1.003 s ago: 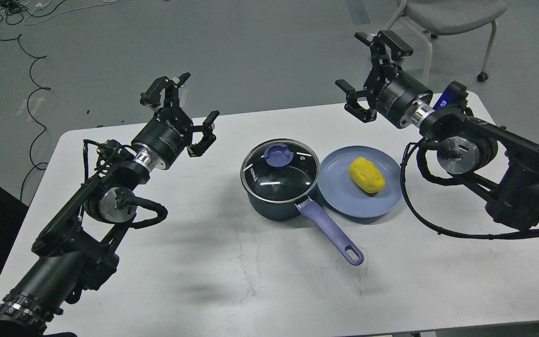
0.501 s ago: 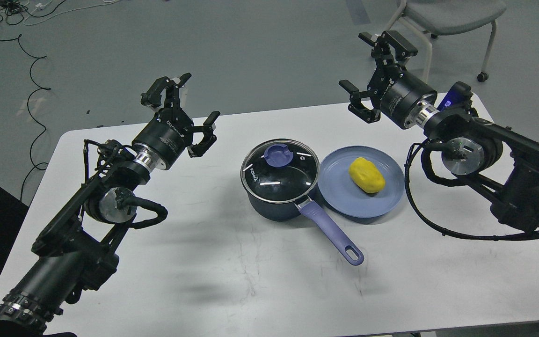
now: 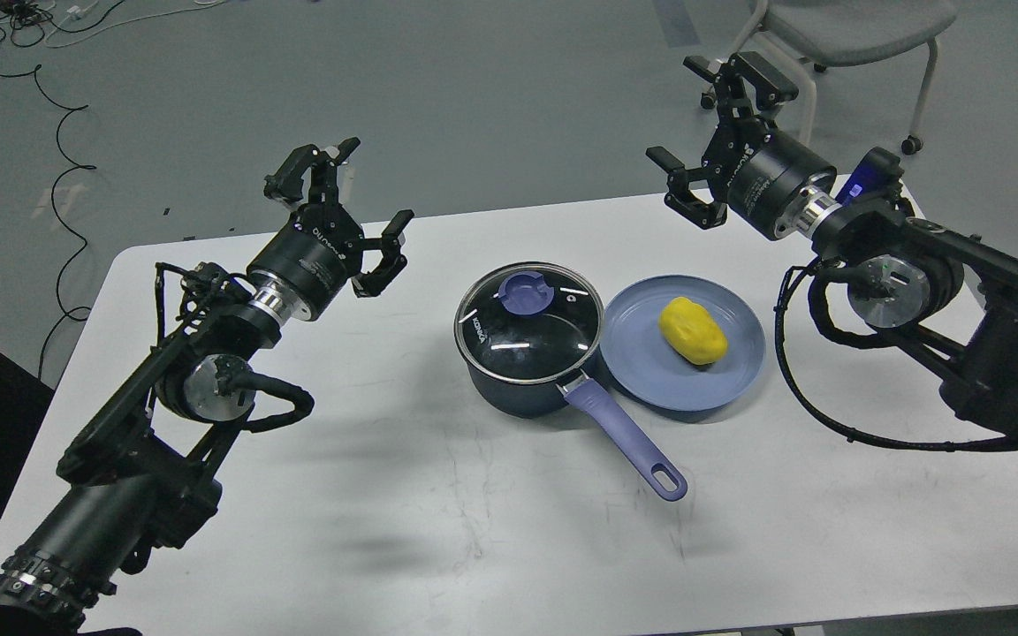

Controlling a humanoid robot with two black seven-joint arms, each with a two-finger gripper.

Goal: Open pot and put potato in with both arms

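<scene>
A dark blue pot (image 3: 522, 389) stands mid-table with its glass lid (image 3: 528, 321) on, a purple knob (image 3: 525, 293) on top and a purple handle (image 3: 626, 437) pointing toward the front right. A yellow potato (image 3: 693, 330) lies on a blue plate (image 3: 641, 371) just right of the pot. My left gripper (image 3: 352, 196) is open and empty, held above the table to the left of the pot. My right gripper (image 3: 710, 132) is open and empty, raised above the table's far edge beyond the plate.
The white table (image 3: 438, 530) has its far edge just behind both grippers. A grey chair (image 3: 854, 26) stands on the floor at the back right. Cables (image 3: 58, 132) lie on the floor at the back left.
My right gripper has drifted a little to the right and upward. The left arm, pot and potato have stayed where they were.
</scene>
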